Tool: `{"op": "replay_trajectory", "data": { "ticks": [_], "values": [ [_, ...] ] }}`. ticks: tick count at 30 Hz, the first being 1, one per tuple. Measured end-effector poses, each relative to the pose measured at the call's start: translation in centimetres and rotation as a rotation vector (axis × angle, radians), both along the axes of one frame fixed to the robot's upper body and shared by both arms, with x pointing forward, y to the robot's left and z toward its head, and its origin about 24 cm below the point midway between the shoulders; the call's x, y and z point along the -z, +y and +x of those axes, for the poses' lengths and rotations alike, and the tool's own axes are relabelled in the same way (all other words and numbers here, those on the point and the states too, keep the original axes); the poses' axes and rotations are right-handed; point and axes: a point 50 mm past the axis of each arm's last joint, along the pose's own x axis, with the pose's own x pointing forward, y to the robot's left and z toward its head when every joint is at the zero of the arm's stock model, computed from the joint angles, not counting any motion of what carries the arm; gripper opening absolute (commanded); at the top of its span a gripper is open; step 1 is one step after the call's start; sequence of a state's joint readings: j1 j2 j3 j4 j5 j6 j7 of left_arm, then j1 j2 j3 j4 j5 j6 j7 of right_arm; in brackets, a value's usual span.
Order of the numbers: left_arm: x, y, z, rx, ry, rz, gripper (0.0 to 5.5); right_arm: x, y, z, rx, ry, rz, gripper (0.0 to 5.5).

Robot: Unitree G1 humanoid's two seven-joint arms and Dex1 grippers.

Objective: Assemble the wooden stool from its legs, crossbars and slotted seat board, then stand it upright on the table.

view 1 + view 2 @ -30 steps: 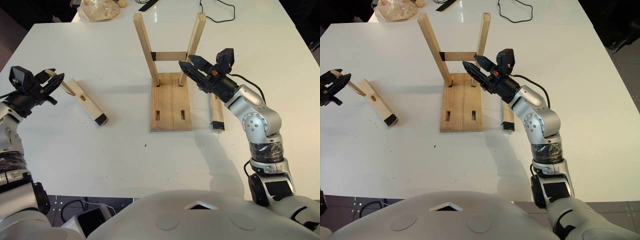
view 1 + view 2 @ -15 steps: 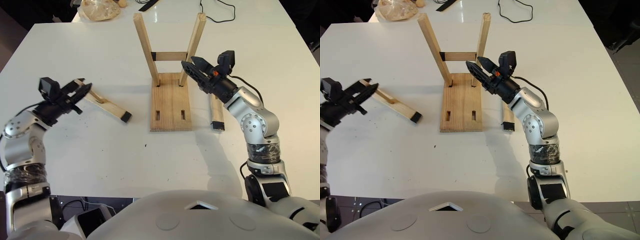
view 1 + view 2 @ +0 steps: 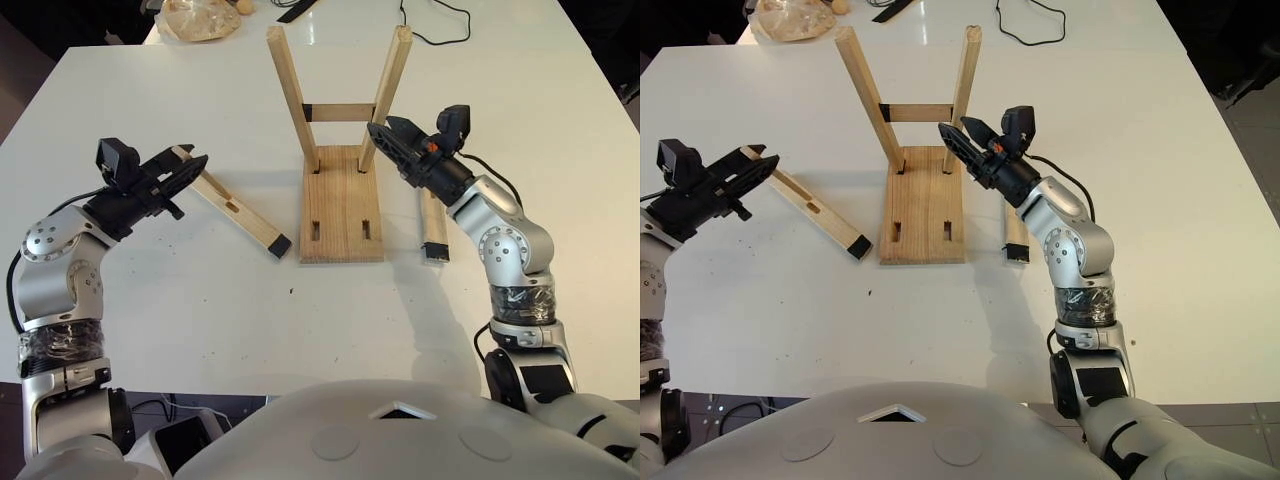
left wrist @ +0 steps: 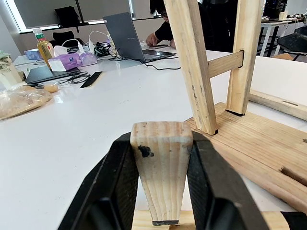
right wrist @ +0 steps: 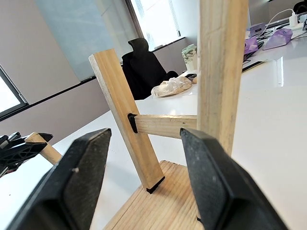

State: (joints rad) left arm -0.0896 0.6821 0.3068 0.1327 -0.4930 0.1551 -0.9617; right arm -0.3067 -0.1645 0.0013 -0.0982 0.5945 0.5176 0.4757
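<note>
a white table (image 3: 150, 320), a dark office chair (image 5: 144, 67) by bright windows (image 5: 158, 19).

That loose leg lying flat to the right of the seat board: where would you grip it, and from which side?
Likely from above, on the loose leg near its black-tipped end, fingers across the narrow width. It lies flat, a gap from the seat board, so both long sides are free; its far part is under the right arm.

The loose leg (image 3: 236, 208), joined to a short crossbar held in the left gripper (image 3: 186, 168), has been carried across the table toward the seat board (image 3: 342, 218). Its far end is now placed just beside the board's left edge. The right gripper (image 3: 386, 134) has been shifted slightly closer to the upright leg (image 3: 391, 78).
</note>
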Motion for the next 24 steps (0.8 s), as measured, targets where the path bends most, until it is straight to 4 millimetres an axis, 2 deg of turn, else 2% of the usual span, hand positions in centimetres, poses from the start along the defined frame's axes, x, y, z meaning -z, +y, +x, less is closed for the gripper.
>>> {"op": "replay_trajectory", "data": {
  "ticks": [16,20,24],
  "values": [
    [0.2,-0.6,-0.7,0.074,-0.01,0.061,1.29,0.5,0.0,0.1,0.006,0.02,0.001,2.65],
    [0.7,-0.8,-1.1,0.078,0.04,0.06,1.29,0.8,0.0,0.2,0.012,0.033,-0.005,2.65],
    [0.6,-1.0,-0.7,0.083,0.045,0.059,1.29,1.0,0.2,0.2,0.014,0.042,-0.003,2.65]
  ]
}}
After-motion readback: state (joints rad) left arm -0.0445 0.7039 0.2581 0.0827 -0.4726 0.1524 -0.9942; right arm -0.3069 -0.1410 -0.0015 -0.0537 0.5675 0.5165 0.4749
